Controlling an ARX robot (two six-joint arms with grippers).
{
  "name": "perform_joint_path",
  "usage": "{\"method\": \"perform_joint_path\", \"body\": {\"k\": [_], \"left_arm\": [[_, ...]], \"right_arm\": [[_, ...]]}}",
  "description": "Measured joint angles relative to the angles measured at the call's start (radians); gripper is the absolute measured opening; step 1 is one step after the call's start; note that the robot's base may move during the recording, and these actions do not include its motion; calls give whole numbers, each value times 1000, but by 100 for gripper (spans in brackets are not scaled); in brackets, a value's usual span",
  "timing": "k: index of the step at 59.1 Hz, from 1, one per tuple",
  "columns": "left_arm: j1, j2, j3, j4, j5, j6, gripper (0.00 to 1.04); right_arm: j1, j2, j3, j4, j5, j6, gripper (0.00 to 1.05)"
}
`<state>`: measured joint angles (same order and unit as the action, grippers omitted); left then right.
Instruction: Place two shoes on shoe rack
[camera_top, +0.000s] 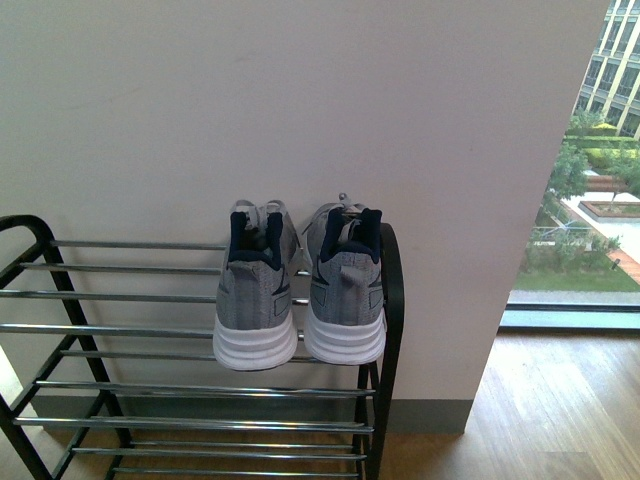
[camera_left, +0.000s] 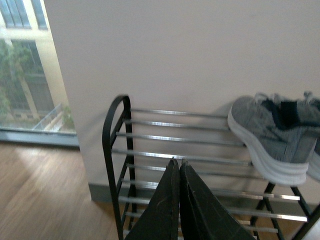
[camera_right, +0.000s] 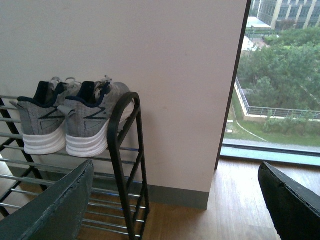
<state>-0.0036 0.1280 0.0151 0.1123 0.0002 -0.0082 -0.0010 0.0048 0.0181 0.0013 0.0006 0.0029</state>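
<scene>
The left gripper (camera_left: 178, 163) is clenched, its dark tapered fingers pressed together, while the right gripper (camera_right: 175, 167) is spread wide. Both hang well apart from the grey knit sneakers (camera_top: 255, 300). These sit side by side on thick white soles, navy-lined heels outward, on the top chrome-bar shelf at the right end of the black-framed shoe rack (camera_top: 392, 290).

Soft daylight from the window (camera_top: 585, 180); mild haze, left wrist view slightly blurred
</scene>
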Motion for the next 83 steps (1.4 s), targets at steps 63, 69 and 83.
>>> {"method": "perform_joint_path", "body": {"k": [63,69,83], "left_arm": [[0,-112,0,-113,0,3,95],[0,-112,0,-113,0,3,95],[0,-112,0,-113,1,4,95]], "right_arm": [[0,0,0,0,0,0,95],[0,0,0,0,0,0,95],[0,0,0,0,3,0,95]]}}
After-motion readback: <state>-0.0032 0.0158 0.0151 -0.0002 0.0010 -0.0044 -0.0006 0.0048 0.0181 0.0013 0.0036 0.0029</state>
